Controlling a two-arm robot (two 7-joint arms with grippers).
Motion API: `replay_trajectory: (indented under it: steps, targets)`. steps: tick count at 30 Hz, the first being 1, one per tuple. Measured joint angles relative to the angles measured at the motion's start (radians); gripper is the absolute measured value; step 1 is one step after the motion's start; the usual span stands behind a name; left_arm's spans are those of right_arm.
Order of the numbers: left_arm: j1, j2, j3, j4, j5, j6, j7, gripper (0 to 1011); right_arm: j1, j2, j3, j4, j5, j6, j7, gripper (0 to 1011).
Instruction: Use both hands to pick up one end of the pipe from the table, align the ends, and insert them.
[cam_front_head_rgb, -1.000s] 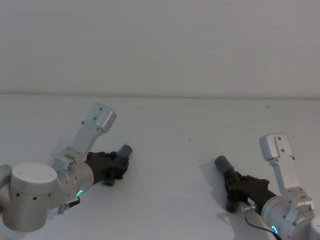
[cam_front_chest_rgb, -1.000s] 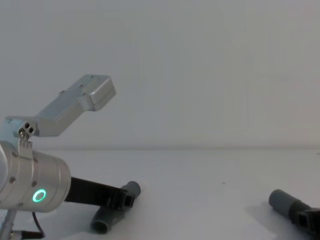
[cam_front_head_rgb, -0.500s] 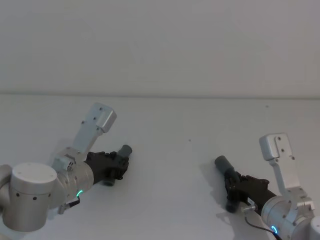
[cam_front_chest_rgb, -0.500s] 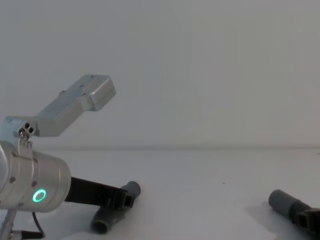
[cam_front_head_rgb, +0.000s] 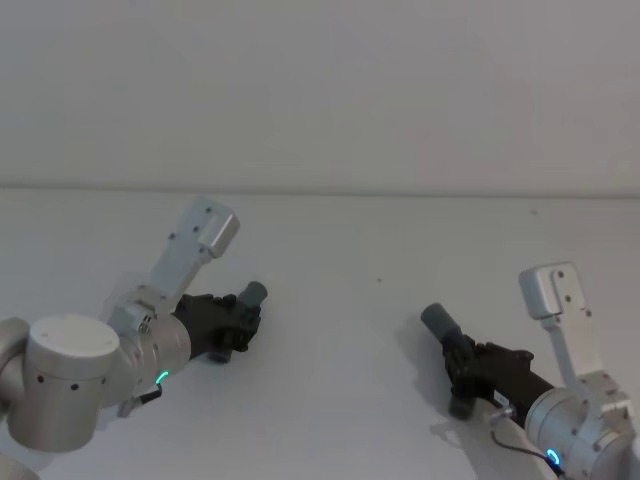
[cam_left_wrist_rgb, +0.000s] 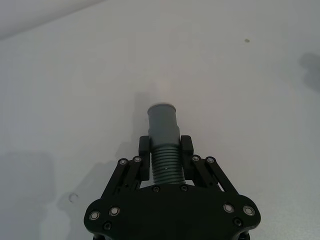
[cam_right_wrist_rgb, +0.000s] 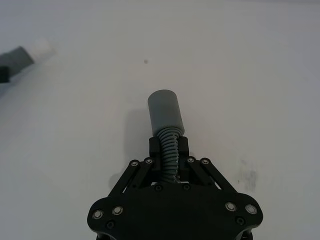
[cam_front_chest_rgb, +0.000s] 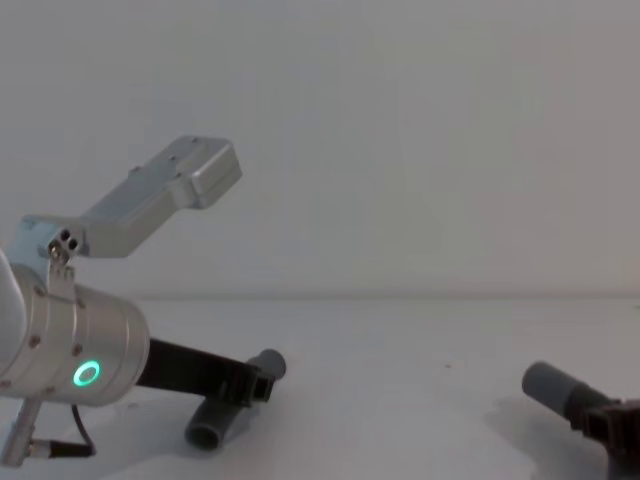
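My left gripper (cam_front_head_rgb: 238, 322) is shut on a short ribbed pipe (cam_left_wrist_rgb: 165, 162) just behind its narrow grey cuff (cam_left_wrist_rgb: 163, 120), which has a paler tip. In the chest view this cuff (cam_front_chest_rgb: 269, 364) points up and right from the left gripper (cam_front_chest_rgb: 254, 385), and the piece's open lower end (cam_front_chest_rgb: 206, 434) hangs near the table (cam_front_head_rgb: 340, 260). My right gripper (cam_front_head_rgb: 466, 364) is shut on a second ribbed pipe (cam_right_wrist_rgb: 169, 150) below its wider grey cuff (cam_right_wrist_rgb: 165, 112). That cuff (cam_front_head_rgb: 437, 321) points toward the left one across a wide gap. In the right wrist view the left piece's white tip (cam_right_wrist_rgb: 44, 48) shows far off.
The white table runs back to a plain pale wall (cam_front_head_rgb: 320, 90). A small dark speck (cam_front_head_rgb: 379, 280) marks the surface between the two pipe ends. Each wrist's silver camera bracket (cam_front_head_rgb: 200, 240) rises above its arm.
Both grippers have lifted their pipe ends slightly. The left cuff rose a little, and the right cuff moved up and a bit toward the left one.
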Motion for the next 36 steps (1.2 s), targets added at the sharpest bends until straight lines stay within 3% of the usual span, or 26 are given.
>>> replay_trajectory:
  steps: [9,19,27,36]
  targets:
    - [-0.041,0.026,0.027,-0.003,0.032,-0.021,-0.029,342,0.004,0.021,0.022,-0.008,0.043,-0.082,0.081,169]
    - [-0.093,0.074,0.059,0.003,0.051,-0.079,-0.12,341,0.019,0.07,0.048,-0.01,0.113,-0.182,0.223,169]
    - [-0.128,0.12,0.074,0.019,0.039,-0.143,-0.236,341,0.028,0.125,0.06,0.003,0.165,-0.263,0.359,164]
    - [-0.166,0.178,0.086,0.037,0.002,-0.216,-0.377,341,0.036,0.192,0.06,0.033,0.194,-0.368,0.507,164]
